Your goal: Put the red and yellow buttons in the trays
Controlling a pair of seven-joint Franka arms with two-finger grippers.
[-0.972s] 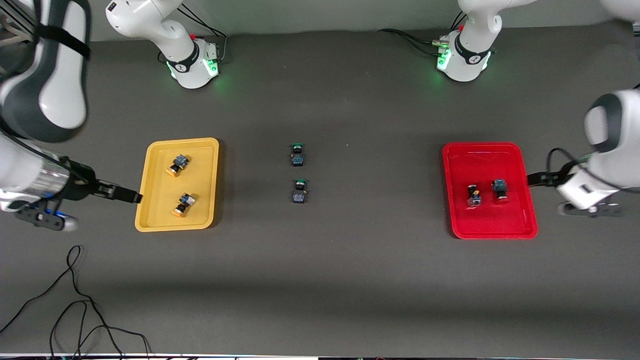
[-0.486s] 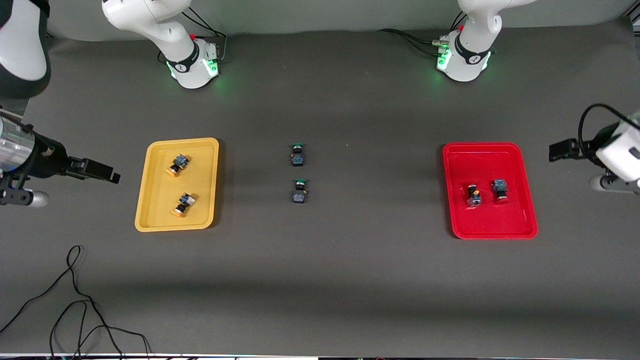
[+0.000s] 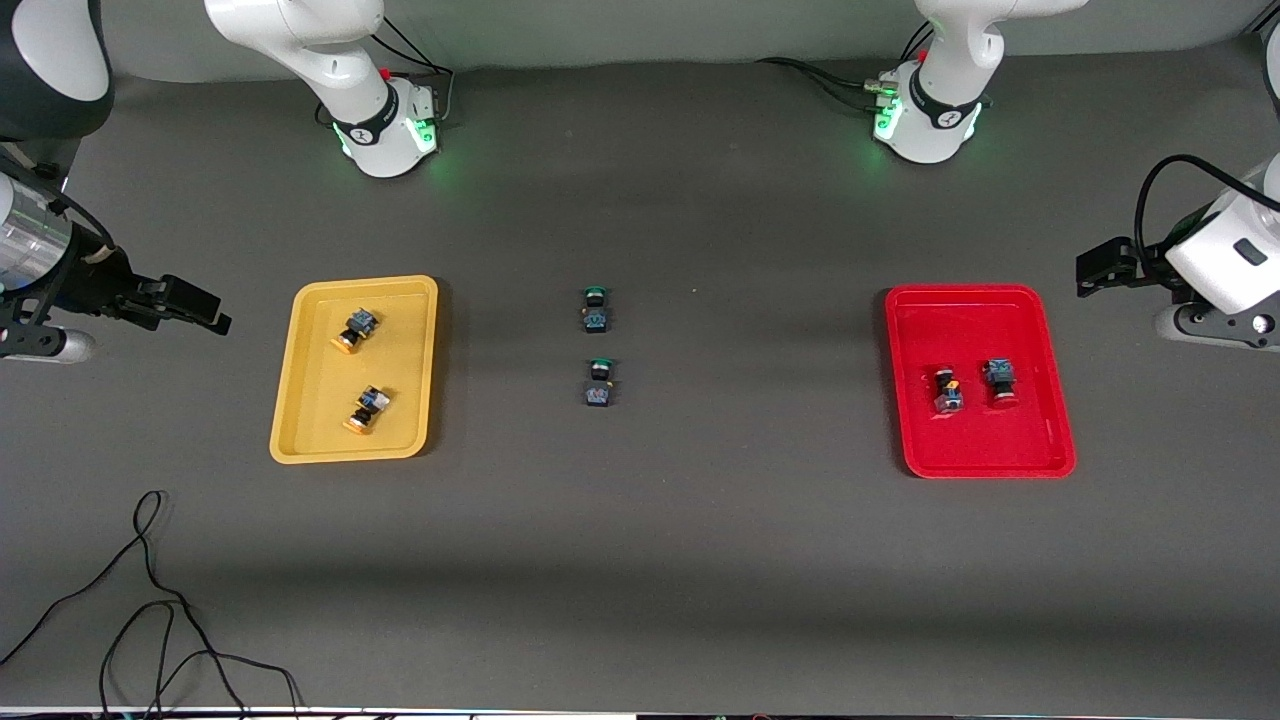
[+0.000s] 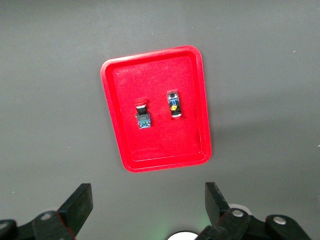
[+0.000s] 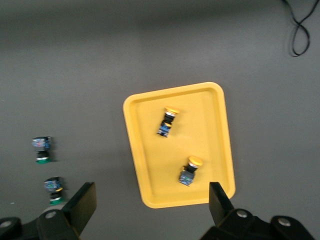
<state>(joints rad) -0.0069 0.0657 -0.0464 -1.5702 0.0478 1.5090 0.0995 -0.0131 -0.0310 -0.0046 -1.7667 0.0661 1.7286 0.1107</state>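
Yellow buttons (image 3: 360, 368) lie in the yellow tray (image 3: 302, 420), red buttons (image 3: 972, 387) in the red tray (image 3: 1050, 455). Left gripper (image 4: 147, 206) and right gripper (image 5: 152, 206) hang spread and empty over the tabletop (image 3: 640, 560) ends.

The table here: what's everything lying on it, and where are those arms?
yellow tray: one, toward the right arm's end
yellow buttons: two, in the yellow tray
red tray: one, toward the left arm's end
red buttons: two, in the red tray
green buttons: two, mid-table between the trays
cable: one, black, near the front camera
right gripper: open, raised beside the yellow tray
left gripper: open, raised beside the red tray
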